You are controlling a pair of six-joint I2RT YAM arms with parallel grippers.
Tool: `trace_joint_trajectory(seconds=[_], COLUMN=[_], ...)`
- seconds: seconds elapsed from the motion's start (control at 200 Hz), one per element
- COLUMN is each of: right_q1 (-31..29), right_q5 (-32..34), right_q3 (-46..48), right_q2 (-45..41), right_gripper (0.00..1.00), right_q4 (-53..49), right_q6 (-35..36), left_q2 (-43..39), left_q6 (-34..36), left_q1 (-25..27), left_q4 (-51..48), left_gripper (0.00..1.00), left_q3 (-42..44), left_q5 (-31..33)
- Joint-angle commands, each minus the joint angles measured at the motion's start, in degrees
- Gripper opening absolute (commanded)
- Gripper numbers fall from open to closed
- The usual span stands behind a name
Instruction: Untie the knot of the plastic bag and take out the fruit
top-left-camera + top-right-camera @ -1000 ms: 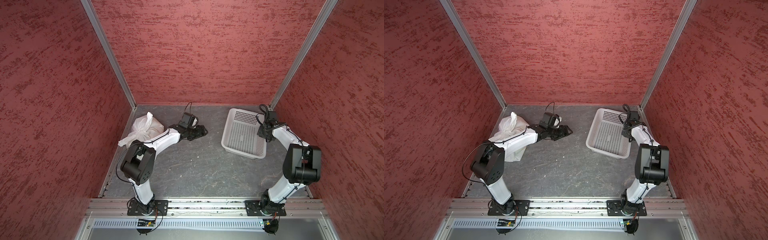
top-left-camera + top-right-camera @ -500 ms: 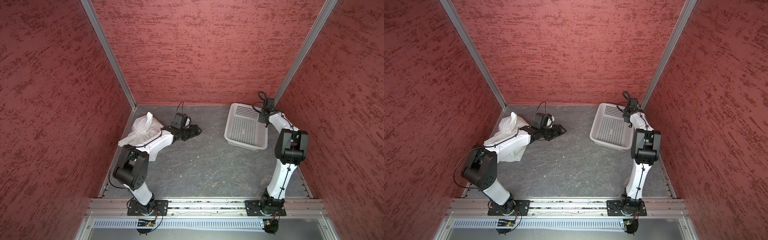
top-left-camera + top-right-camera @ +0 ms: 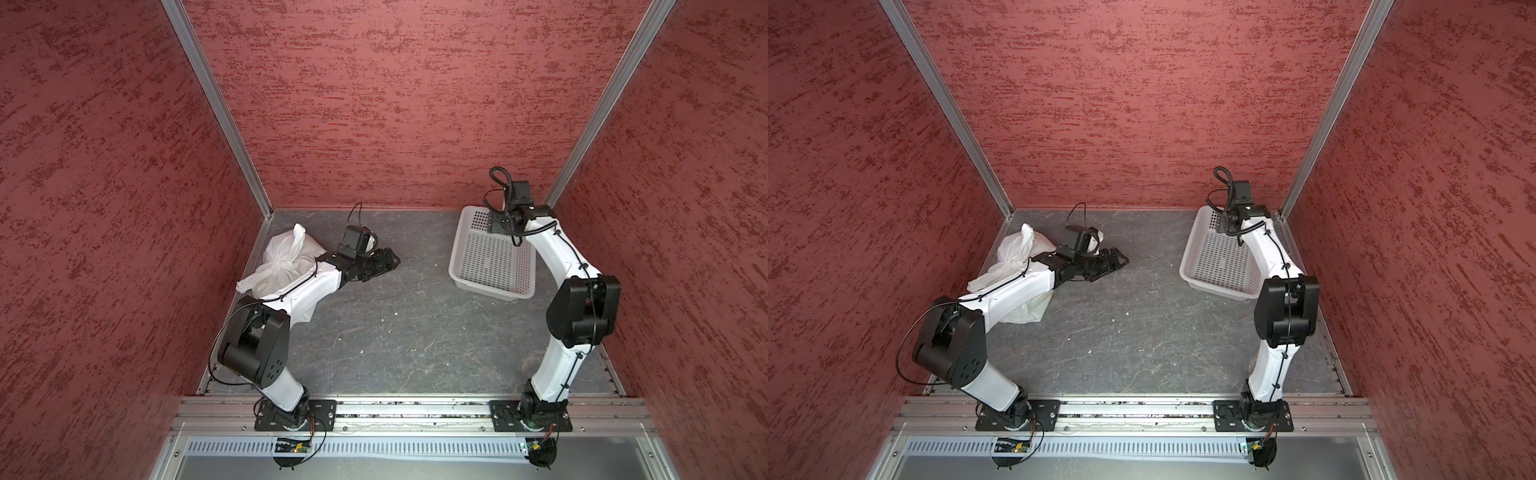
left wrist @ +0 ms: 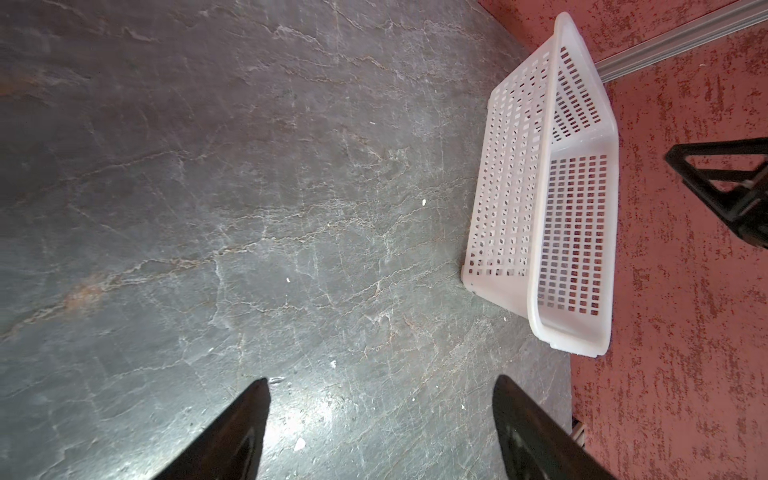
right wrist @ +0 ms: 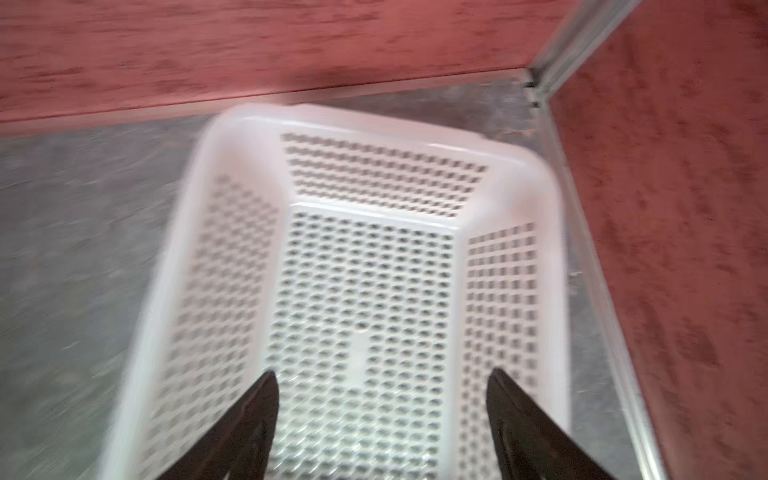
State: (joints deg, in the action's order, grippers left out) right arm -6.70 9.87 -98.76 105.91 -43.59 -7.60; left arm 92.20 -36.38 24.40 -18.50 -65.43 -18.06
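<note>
Shifting white basket [image 3: 492, 287] back into the far corner since a second ago, stretching the right arm out after it, drawing the left arm in a touch. Working over dark stone-look table [image 3: 415, 332], bare between the two claws. Parking basket directly under right claw [image 5: 380, 378]; spreading that claw wide, gripping nothing, hanging well above the perforated floor. Leaving plastic bag [image 3: 286, 257] well behind left claw [image 4: 380, 382], tucked beside and partly beneath that arm's forearm, close to the side wall. Holding left claw wide apart too, clasping nothing, pointing away from bag toward basket, well above bare table. Leaving knot [image 3: 291, 261] tied, on top of bag, with floppy end up. Not seeing fruit anywhere; presumably sealed in bag, not confirming. Judging task as barely starting.

Risking:
- dragging or squashing bag when swinging left forearm round, being so close over it
- tightening knot by tugging wrong strand
- tearing thin plastic by pinching too much
- lifting whole bag instead of loosening, with nothing pinning it and right claw far across table
</note>
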Motion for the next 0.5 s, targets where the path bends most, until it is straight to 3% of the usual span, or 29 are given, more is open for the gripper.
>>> trace_joint_trajectory(seconds=[0.0,0.25,0.496], right_q1=[-5.55,-14.34,-14.86], right_q5=[-6.57,-4.46,9.08], right_q3=[4.38,4.89,7.41], right_q2=[-0.31,4.87,6.27], right_gripper=[0.85,0.93,0.93], right_q4=[-2.79,-1.43,-7.05], right_q6=[-5.33,-4.19,0.88], left_q2=[-1.01,-2.80,-6.84], left_q6=[0.78,0.09,-0.97], left_q1=[-0.34,-0.23,-0.23], left_q4=[0.61,2.39,2.72], left_gripper=[0.86,0.88,0.89], left_q3=[1.16,3.92,7.50], left_q5=[0.57,0.83,2.45])
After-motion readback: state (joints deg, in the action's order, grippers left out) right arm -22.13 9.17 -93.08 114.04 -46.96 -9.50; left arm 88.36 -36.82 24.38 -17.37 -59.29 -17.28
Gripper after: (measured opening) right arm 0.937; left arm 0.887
